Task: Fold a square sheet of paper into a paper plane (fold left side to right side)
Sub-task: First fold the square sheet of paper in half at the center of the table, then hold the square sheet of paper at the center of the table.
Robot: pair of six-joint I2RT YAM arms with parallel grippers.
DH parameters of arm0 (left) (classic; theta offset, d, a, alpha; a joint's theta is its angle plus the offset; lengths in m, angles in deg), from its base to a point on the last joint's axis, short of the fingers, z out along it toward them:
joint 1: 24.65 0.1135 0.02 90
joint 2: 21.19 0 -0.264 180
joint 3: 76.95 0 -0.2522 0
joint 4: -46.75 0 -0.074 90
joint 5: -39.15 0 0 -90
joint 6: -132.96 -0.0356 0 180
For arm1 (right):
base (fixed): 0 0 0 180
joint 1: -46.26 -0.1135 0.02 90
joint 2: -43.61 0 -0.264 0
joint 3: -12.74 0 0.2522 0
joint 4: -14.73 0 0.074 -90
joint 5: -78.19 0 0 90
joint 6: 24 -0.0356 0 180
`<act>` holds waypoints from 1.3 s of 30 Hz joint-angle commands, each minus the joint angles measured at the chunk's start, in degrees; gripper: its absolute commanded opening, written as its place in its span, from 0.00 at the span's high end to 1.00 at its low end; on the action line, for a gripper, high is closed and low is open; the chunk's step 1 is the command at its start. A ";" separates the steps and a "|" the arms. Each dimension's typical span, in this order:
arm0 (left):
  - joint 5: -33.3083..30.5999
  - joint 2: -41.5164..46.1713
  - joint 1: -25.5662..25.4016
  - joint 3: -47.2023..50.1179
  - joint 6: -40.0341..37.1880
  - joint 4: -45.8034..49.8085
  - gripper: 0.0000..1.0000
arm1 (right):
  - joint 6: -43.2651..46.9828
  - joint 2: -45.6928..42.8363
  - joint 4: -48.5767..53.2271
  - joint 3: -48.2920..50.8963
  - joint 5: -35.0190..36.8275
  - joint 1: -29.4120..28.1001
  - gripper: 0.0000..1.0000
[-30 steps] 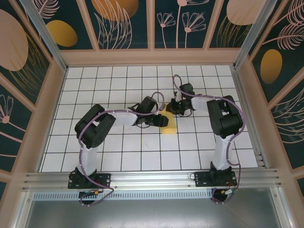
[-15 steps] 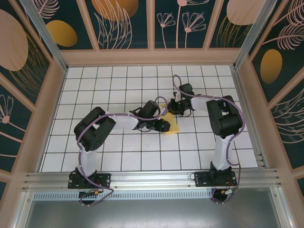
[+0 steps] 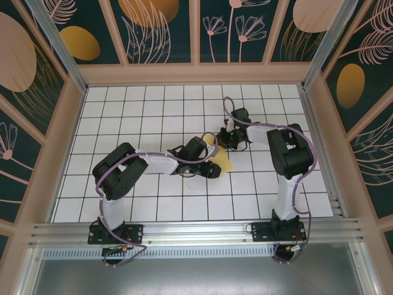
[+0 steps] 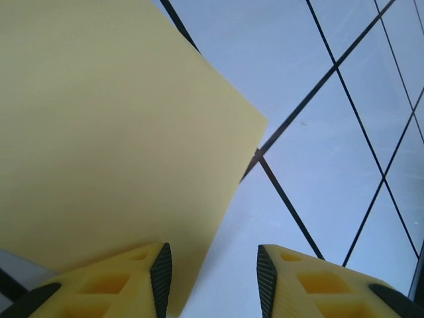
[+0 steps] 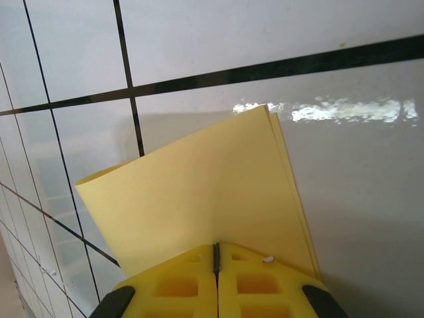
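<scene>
The right gripper (image 5: 216, 255) presses down on the folded yellow paper (image 5: 212, 192) with closed fingers. The left gripper (image 4: 213, 271) has its fingers spread over the paper's edge.

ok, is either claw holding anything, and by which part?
Right claw holds nothing, just presses down on the folded yellow paper. Left claw is open, holding nothing.
</scene>
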 commanded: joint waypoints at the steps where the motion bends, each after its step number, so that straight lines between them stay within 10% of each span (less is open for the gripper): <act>1: 2.40 0.47 -2.20 3.71 2.85 3.17 0.58 | -0.31 3.24 3.37 1.00 4.10 -0.99 0.92; 18: 2.50 15.10 2.83 6.07 5.84 0.98 0.54 | -1.17 1.68 2.39 2.22 3.66 -1.50 0.92; 39: 2.84 -3.87 5.98 -5.32 5.24 0.27 0.56 | -1.88 -1.65 -0.55 1.44 0.57 -1.46 0.88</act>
